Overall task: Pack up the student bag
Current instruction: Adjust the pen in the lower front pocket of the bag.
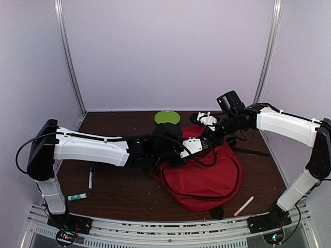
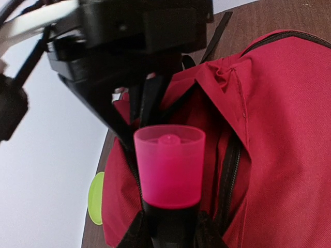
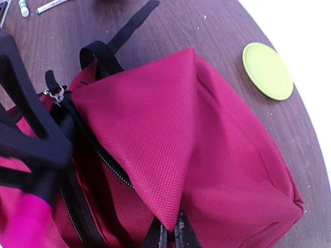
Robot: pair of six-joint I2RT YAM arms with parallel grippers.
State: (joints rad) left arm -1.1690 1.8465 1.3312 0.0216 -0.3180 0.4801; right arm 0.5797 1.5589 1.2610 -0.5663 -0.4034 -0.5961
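- The student bag (image 1: 207, 181) is lying flat on the brown table (image 1: 119, 191), right of centre. Its long axis is running from the near edge towards the back wall.
- Its unzipped mouth is facing the far side, where both arms are meeting. A black strap is trailing off to the right.
- The right gripper (image 3: 169, 235) is pinching the pointed tip of a red fabric flap of the bag between closed fingers, holding it up beside the black zipper.
- The left gripper (image 2: 170, 236) is clamping the black barrel of a marker (image 2: 169, 165). The marker's pink cap is sticking out ahead of the fingers, right at the opening.
- A green disc (image 1: 167, 117) is sitting just behind the bag, near the back wall.
- A blue pen (image 1: 90, 178) and a small glue stick (image 1: 77, 197) are lying well apart from the bag, on the left.
- A pink-and-white pen (image 1: 243, 205) is resting near the bag's near right corner.
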